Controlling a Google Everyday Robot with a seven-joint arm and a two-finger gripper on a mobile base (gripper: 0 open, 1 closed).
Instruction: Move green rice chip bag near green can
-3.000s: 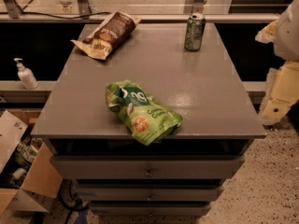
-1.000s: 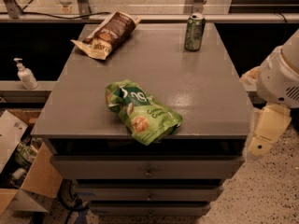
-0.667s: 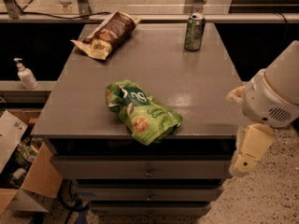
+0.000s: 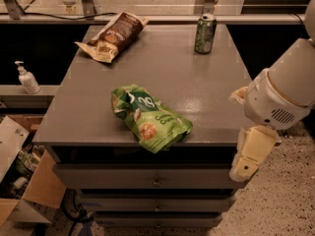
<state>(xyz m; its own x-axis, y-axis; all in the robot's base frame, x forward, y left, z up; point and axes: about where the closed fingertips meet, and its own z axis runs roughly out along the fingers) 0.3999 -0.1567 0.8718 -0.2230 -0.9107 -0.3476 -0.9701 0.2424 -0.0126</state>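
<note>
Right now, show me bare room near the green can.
Bare: between green can and brown bag; between can and green chip bag. Front edge is crowded by that bag. The end effector hangs off right front corner.

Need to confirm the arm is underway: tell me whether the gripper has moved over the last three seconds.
Yes. The gripper has shifted left and lower in view, from beside the right edge of the cabinet to just off its front right corner.

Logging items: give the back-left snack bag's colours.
Brown and cream snack bag, camera view. Cream gripper hangs beside the grey table's front right corner.
</note>
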